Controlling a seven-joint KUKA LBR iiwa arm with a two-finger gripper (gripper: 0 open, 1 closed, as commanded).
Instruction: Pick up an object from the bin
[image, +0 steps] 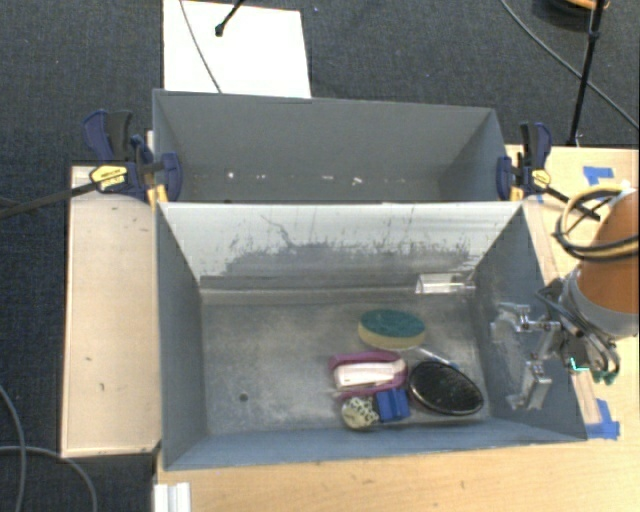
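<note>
My gripper (525, 360) hangs over the bin's right sloping wall, with no loose thing seen in it. Nearest to it, on the bin floor to its left, lies a black oval object (446, 389). Left of that rests a pink and white object (370, 372). A small blue and beige thing (376, 409) lies just in front of it, near the front wall. A round sponge (392, 328), teal on top with a yellow base, sits behind them.
A small clear plastic piece (445, 285) lies at the foot of the back wall, right of centre. The left half of the bin floor is bare grey metal. The arm with its orange cover comes in from the right.
</note>
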